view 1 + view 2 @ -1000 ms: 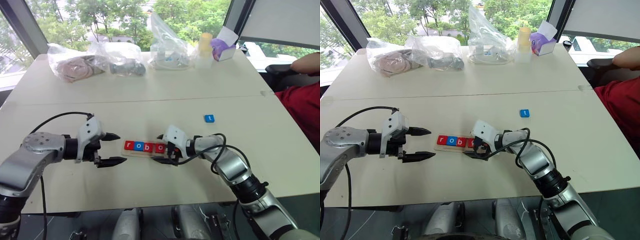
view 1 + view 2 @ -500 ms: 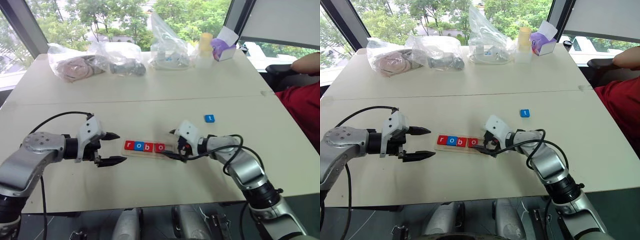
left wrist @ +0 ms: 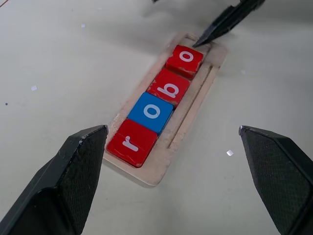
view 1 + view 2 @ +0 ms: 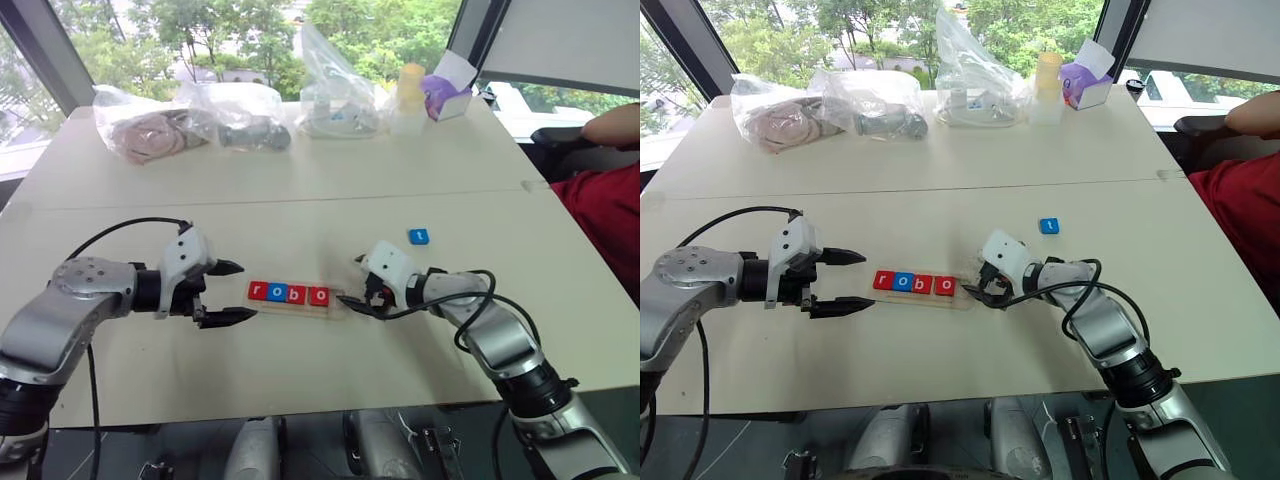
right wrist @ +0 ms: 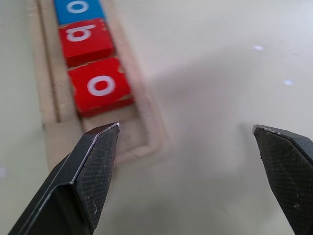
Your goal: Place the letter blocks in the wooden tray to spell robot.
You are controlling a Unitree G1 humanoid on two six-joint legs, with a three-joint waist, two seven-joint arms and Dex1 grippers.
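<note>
wooden tray [image 3: 195,100] holding r, o, b, o blocks [image 3: 159,101], left fingers [image 3: 68,176] spread

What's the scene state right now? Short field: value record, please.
tray: long narrow pale-wood tray on the white table, end slot by the right hand empty
tiles in tray: four square letter tiles, red r, blue o, red b, red o
tile outside: blue t tile, flat on the table, apart from the tray
left hand: open, empty, beside the r end
right hand: open, empty, at the empty end
remaining: t tile not yet placed
</note>
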